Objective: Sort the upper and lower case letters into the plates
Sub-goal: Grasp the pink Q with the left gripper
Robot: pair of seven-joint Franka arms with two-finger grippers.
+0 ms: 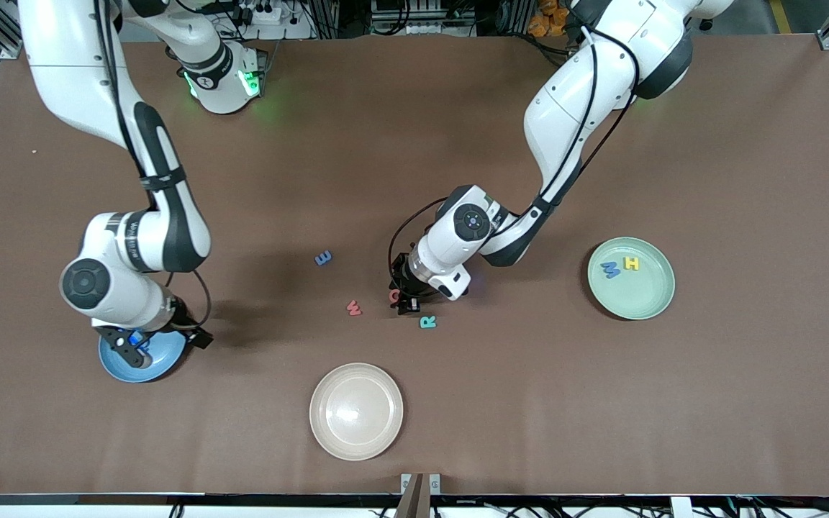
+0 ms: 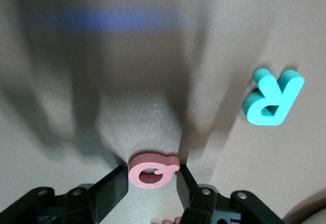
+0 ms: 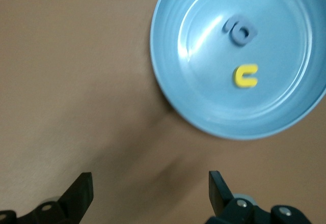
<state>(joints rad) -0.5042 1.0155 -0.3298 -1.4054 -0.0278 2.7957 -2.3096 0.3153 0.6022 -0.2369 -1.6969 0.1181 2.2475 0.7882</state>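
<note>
My left gripper (image 1: 404, 298) is down on the table's middle, part open around a pink ring-shaped letter (image 2: 152, 170) that lies flat on the table; a black finger (image 2: 114, 186) is at each side. The teal R (image 2: 272, 99) lies just beside it, nearer the front camera (image 1: 427, 321). The mint green plate (image 1: 645, 306) on the left arm's side holds a blue M (image 1: 610, 270) and a yellow H (image 1: 631, 264). The blue plate (image 3: 204, 112) holds a grey letter (image 3: 239, 30) and a yellow letter (image 3: 245, 76). My right gripper (image 3: 150, 193) hangs open and empty over that plate's edge (image 1: 162, 360).
A blue E (image 1: 323, 257) and a red W (image 1: 354, 308) lie loose on the brown table toward the right arm's side of the left gripper. A beige plate (image 1: 355, 450) sits empty near the front edge.
</note>
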